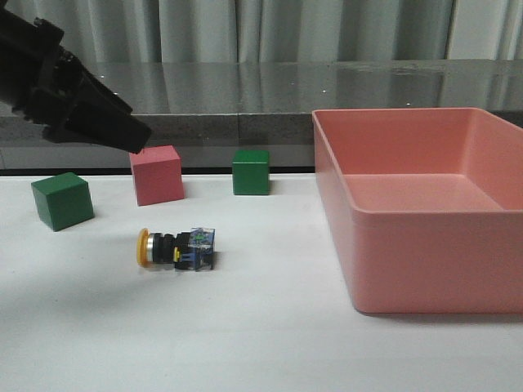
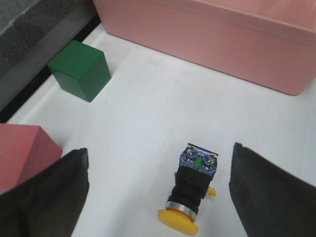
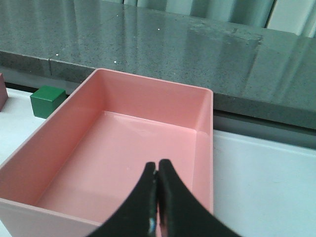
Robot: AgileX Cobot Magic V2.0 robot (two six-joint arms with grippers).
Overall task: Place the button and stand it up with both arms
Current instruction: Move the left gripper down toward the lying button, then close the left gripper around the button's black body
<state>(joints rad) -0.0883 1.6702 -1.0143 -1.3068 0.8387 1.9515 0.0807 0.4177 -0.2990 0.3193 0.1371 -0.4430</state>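
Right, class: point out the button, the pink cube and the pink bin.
button (image 1: pixel 176 248), front view, on its black body.
pink cube (image 1: pixel 157 175), front view, on its front face.
pink bin (image 1: pixel 433 261), front view, on its near outer wall.

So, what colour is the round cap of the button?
Yellow. The cap of the button shows in the front view, facing left as the button lies on its side.
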